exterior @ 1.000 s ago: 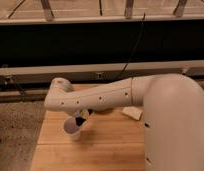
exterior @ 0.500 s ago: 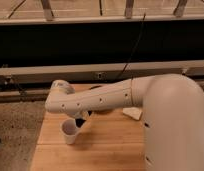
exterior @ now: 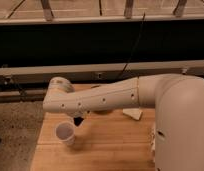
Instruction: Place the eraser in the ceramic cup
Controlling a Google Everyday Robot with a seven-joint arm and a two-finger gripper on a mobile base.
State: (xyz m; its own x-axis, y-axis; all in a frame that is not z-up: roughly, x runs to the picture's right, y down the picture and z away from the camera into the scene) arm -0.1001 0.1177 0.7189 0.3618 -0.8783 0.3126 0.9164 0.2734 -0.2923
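A white ceramic cup stands upright on the wooden table near its left edge. My white arm reaches across from the right. My gripper hangs dark under the arm's end, just above and to the right of the cup's rim. The eraser does not show; it may be hidden at the gripper or in the cup.
A pale flat object lies on the table to the right, partly under the arm. A dark wall with metal rails runs behind the table. A speckled floor lies off the table's left edge.
The arm's end and gripper have shifted slightly up and right relative to the cup; the cup now shows more fully below the arm.
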